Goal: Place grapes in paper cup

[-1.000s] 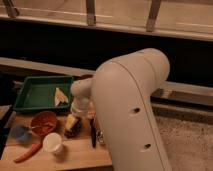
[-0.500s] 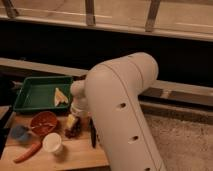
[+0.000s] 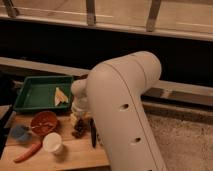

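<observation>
Camera view: a wooden bench (image 3: 75, 157) stands before a dark wall, with speckled grey floor (image 3: 182, 142) to its right. The white arm (image 3: 125, 110) bends down over mid-bench. Its claw (image 3: 77, 120) sits low, right above the grapes (image 3: 79, 131) on the bench; whether it grips them I cannot tell. The paper cup (image 3: 52, 142) stands upright near the grapes, to their left. A green tray (image 3: 35, 95) lies behind.

Green tray (image 3: 35, 94), red bowl (image 3: 35, 119), orange carrot (image 3: 27, 151)
</observation>
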{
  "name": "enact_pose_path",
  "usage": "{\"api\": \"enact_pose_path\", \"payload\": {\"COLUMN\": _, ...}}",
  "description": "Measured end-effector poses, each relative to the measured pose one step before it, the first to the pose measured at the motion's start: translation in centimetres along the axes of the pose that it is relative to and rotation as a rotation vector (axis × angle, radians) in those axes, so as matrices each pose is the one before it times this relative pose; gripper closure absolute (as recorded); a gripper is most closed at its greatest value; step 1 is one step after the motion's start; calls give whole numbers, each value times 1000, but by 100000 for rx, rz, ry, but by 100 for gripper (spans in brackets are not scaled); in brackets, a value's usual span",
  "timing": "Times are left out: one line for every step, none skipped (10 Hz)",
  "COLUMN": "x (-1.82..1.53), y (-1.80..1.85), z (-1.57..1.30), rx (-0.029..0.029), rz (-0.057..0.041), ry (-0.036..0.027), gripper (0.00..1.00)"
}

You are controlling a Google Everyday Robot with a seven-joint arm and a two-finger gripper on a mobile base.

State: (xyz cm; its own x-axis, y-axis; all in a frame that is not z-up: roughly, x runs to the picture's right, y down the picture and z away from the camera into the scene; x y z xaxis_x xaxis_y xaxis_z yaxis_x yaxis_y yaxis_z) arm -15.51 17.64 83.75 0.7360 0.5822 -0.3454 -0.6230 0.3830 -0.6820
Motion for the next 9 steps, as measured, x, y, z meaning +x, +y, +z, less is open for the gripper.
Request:
{"api": "enact_pose_path", "payload": {"x": -265, "y": 374, "z": -622, "rx": 1986, "rz": -1606, "ry": -1347, "gripper": 99}}
{"api": "enact_pose_path", "payload": {"x": -155, "y": -195, "z": -1375, "rx": 2018, "rz": -683, "ry": -1670, "gripper": 100}}
{"api": "enact_pose_path", "payload": {"x": -250, "y": -220, "z": -1491, "rx": 1810, "rz": -507, "ry": -1734, "gripper": 100}}
{"api": "enact_pose_path", "payload": {"x": -283, "y": 4, "z": -978, "rx": 1650, "rz": -1312, "ry": -1221, "gripper": 100}}
{"api": "enact_pose_path", "payload": {"x": -75, "y": -132, "z": -763, "rx": 1432, "rz": -914, "ry": -954, "gripper": 100}}
{"api": "enact_pose_path", "payload": {"x": -102, "y": -383, "z": -1446, "rx": 2057, "rz": -1007, "ry": -1645, "gripper": 100}}
{"api": "enact_pose_path", "payload": {"x": -158, "y": -231, "z": -2079, "rx": 1691, "rz": -807, "ry": -1557, "gripper": 100}}
{"api": "enact_pose_path", "payload": {"x": -424, "y": 154, "z": -2297, "rx": 1214, "rz": -1874, "ry": -1371, "gripper": 100}}
{"api": "enact_pose_path", "payload": {"x": -377, "y": 78, "z": -2422, "rx": 1101, "rz": -1859, "ry": -1563, "gripper": 100}}
